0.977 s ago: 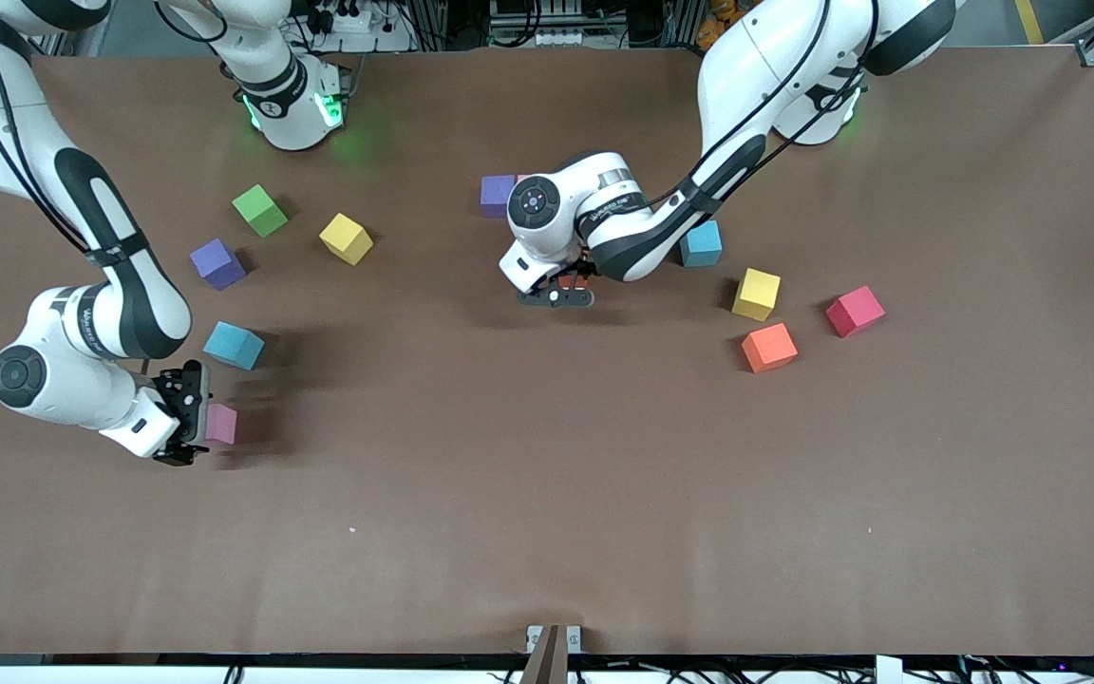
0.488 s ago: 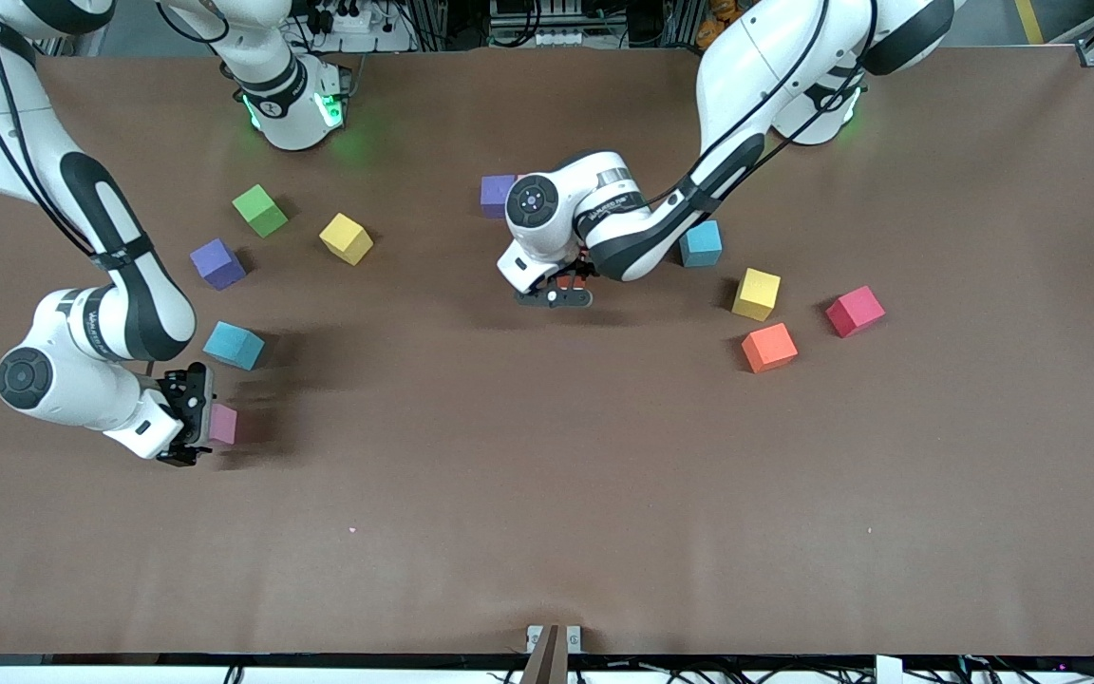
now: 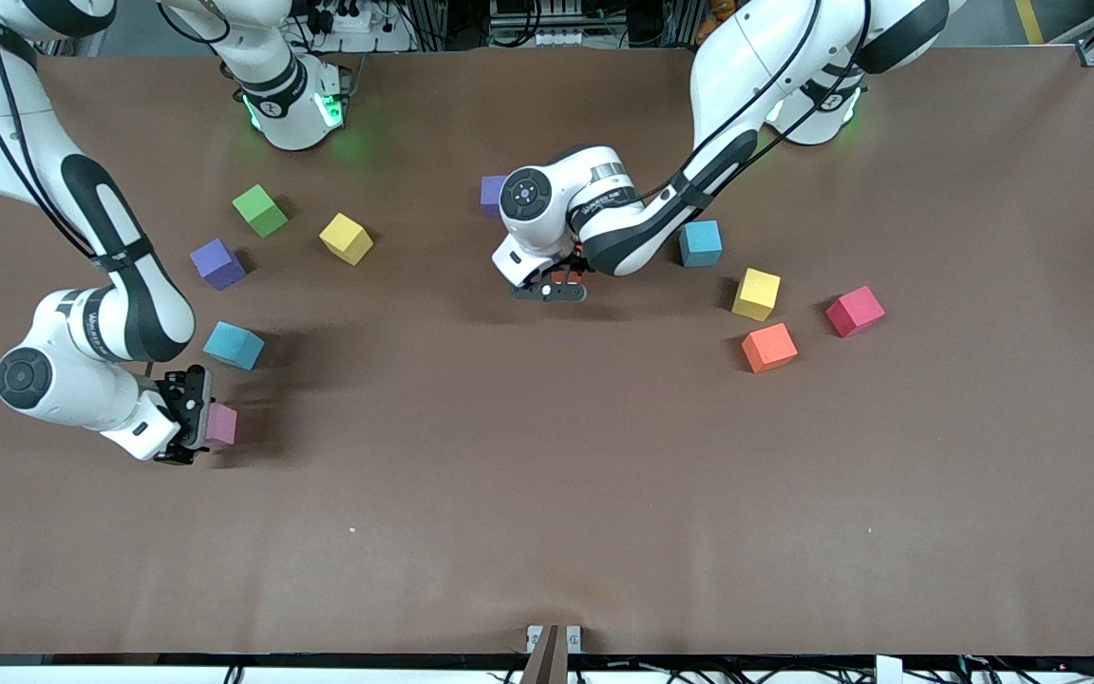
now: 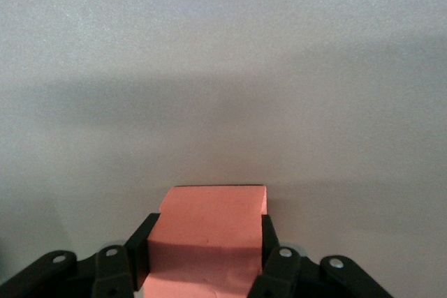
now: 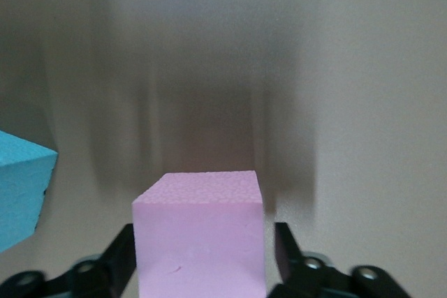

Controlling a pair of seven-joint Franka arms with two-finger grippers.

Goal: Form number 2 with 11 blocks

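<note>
Front view: right hand has just narrowed around a pink block, starting a pickup; left hand keeps pinching an orange block.

The pink block between my right gripper's fingers is matt foam with a fine, pebbled grain and a small scratch on its near face. The orange block in my left gripper is the same matt foam, smoother in look, with a faint crease. My finger surfaces are black, matt plastic with pale metal screw heads. My arm shells are glossy white plastic. The table carries a brown, matt, cloth-like cover without sheen.
</note>
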